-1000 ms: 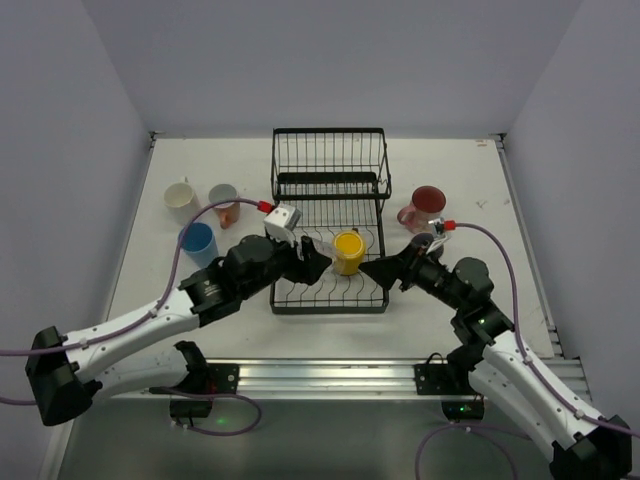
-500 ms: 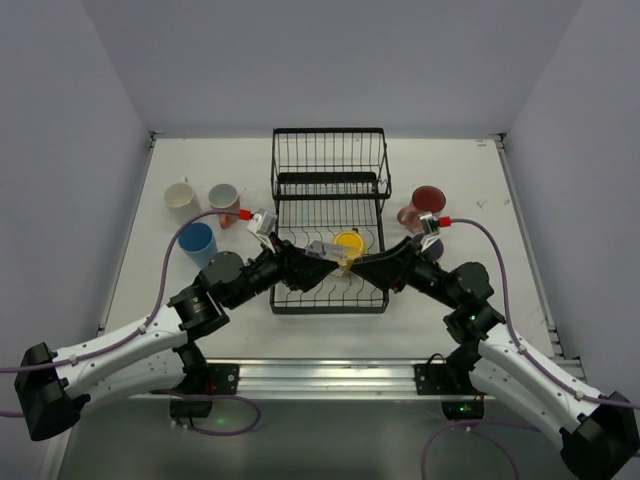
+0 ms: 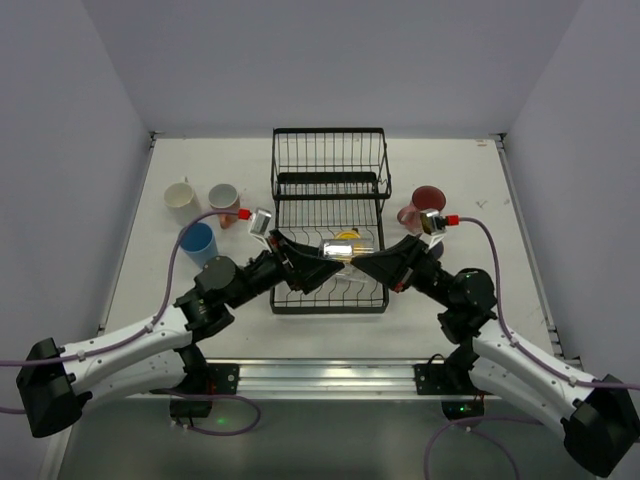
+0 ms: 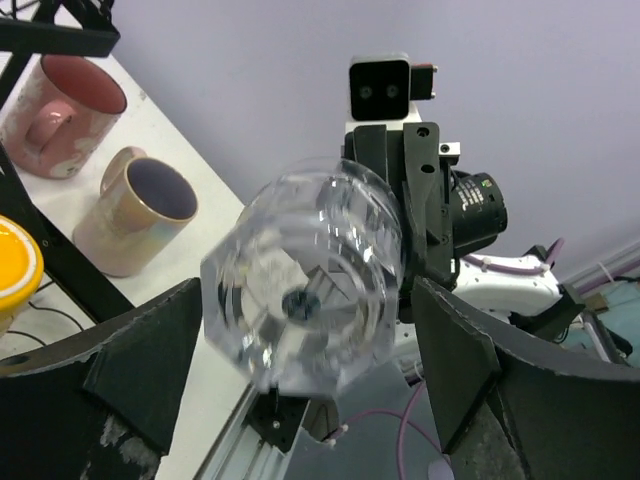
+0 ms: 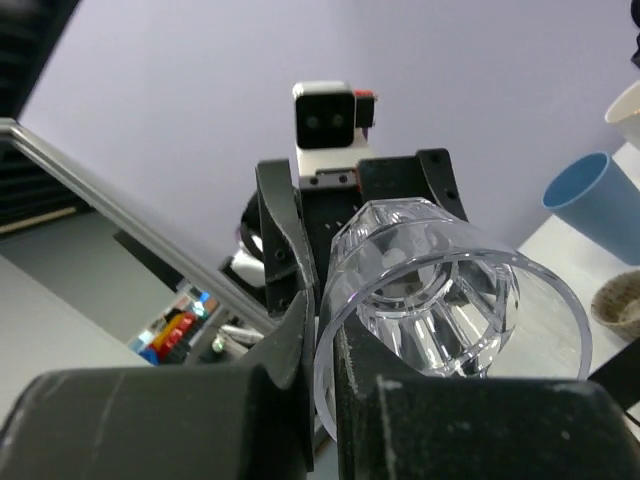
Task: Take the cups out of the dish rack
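Observation:
A clear glass cup (image 3: pixel 335 250) hangs over the front of the black dish rack (image 3: pixel 330 160), between my two grippers. My right gripper (image 5: pixel 325 350) is shut on the glass cup (image 5: pixel 450 300), pinching its rim wall between the two fingers. My left gripper (image 4: pixel 300 400) is open, and its fingers (image 4: pixel 140 370) stand off either side of the cup's base (image 4: pixel 305 290) without touching it. A yellow cup (image 3: pixel 347 237) sits in the rack below, mostly hidden by the grippers.
On the table left of the rack stand a white cup (image 3: pixel 181 196), a grey mug (image 3: pixel 222 196) and a blue cup (image 3: pixel 198 243). On the right are a pink patterned mug (image 4: pixel 60 115) and a beige mug (image 4: pixel 135 210). Both arms reach in over the rack's sides.
Both grippers rose and met over the rack's front. My right gripper closed on the glass cup's rim. My left gripper, which had carried the cup, opened off it.

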### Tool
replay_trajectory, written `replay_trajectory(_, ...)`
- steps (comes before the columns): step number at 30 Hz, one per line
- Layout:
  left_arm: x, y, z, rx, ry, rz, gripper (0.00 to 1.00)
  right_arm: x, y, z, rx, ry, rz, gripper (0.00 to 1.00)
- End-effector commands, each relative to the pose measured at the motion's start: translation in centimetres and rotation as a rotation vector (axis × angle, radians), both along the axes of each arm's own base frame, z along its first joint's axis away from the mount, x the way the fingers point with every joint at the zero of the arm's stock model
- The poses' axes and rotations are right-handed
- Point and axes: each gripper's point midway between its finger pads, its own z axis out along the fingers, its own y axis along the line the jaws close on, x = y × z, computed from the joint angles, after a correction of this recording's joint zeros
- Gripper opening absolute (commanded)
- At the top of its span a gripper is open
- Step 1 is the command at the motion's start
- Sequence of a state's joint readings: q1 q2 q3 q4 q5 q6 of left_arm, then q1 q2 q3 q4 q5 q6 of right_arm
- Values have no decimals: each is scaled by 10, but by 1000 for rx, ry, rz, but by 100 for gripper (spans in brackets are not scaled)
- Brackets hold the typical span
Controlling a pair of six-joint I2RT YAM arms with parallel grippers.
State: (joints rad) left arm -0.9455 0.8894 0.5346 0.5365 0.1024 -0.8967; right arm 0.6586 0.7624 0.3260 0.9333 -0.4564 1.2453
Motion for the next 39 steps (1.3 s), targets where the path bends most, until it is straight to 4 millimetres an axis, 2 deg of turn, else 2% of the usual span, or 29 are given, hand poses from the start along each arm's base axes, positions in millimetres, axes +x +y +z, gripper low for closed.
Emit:
replay_trajectory(1,-1,14,18,-21,-69,45,89,7,-20,32,116,-64,-115,0)
replay_trajectory(2,3,19,20,-9,-75,82,92,11,-22,33,96,-78,-152,0)
replay_trajectory(3,5,24,21,8,-84,107,97,17,-21,19,20,-20,-181,0)
replay_trajectory(4,4,33,24,45,-109,127,99,20,-23,28,-11,-30,-217,0)
replay_trajectory(5,12,42,26,63,-109,198,100,26,-25,26,-68,-51,-265,0)
replay_trajectory(6,15,49,26,91,-113,230,100,33,-29,10,-154,13,-314,0)
replay_trajectory(7,16,57,22,155,-114,257,100,36,-37,27,-174,-1,-364,0)
replay_trajectory(8,22,64,19,193,-104,305,100,42,-45,29,-254,-41,-441,0)
replay_trajectory(9,24,69,14,234,-97,323,100,57,-61,1,-407,58,-548,0)
replay_trajectory(10,25,74,-1,321,-76,333,100,60,-74,25,-433,32,-614,0)
replay_trajectory(11,27,78,-6,354,-71,353,100,66,-87,25,-517,4,-692,0)
replay_trajectory(12,27,81,-14,389,-72,355,100,70,-102,7,-638,52,-744,0)
replay_trajectory(13,27,83,-25,427,-62,353,100,81,-129,20,-704,51,-893,0)
replay_trajectory(14,26,83,-30,442,-62,347,100,82,-146,9,-800,85,-946,0)
replay_trajectory(15,25,84,-41,470,-62,339,100,86,-161,9,-845,99,-1010,0)
replay_trajectory(16,25,84,-46,486,-60,335,100,93,-186,16,-892,116,-1119,0)
replay_trajectory(18,26,83,-60,525,-49,329,100,99,-207,17,-941,144,-1183,0)
replay_trajectory(21,27,76,-75,568,-31,305,100,125,-259,-2,-1065,274,-1347,0)
replay_trajectory(23,29,72,-83,595,-22,294,100,148,-264,-28,-1141,348,-1300,0)
replay_trajectory(24,31,69,-91,623,-9,289,100,156,-278,-36,-1152,392,-1319,0)
replay_trajectory(25,34,66,-99,652,3,288,100,174,-273,-51,-1168,415,-1253,0)
replay_trajectory(28,41,63,-110,707,11,315,100,196,-293,-63,-1153,483,-1258,0)
replay_trajectory(29,43,59,-117,741,15,317,100,211,-292,-75,-1158,503,-1221,0)
replay_trajectory(30,42,56,-120,756,10,319,100,219,-297,-74,-1151,514,-1221,0)
replay_trajectory(32,51,53,-124,802,-1,364,100,233,-298,-86,-1172,542,-1183,0)
replay_trajectory(33,51,50,-126,815,-9,366,100,242,-299,-101,-1194,576,-1158,0)
replay_trajectory(35,58,45,-130,848,-20,388,100,249,-296,-117,-1206,610,-1113,0)
replay_trajectory(36,60,41,-127,845,-39,392,100,254,-295,-134,-1224,644,-1080,0)
replay_trajectory(39,65,25,-131,836,-62,370,100,261,-290,-158,-1232,688,-1024,0)
